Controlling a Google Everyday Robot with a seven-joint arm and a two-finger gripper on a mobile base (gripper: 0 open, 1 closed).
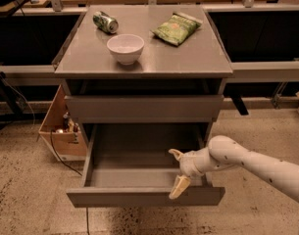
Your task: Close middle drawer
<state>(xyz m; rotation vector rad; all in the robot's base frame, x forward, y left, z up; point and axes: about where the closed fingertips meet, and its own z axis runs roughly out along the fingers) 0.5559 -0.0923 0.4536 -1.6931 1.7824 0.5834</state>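
Observation:
The middle drawer of the grey cabinet is pulled far out, and its inside looks empty. The uppermost drawer front sits above it, nearly shut. The lowest drawer is hidden beneath the open one. My gripper reaches in from the right on a white arm, over the right part of the open drawer. Its fingers are spread apart. One tan fingertip hangs at the outer side of the drawer front's top edge. The other finger points back over the drawer's inside. It holds nothing.
On the cabinet top stand a white bowl, a green can on its side and a green chip bag. A wooden crate with cables stands on the floor to the cabinet's left. Dark shelving runs behind.

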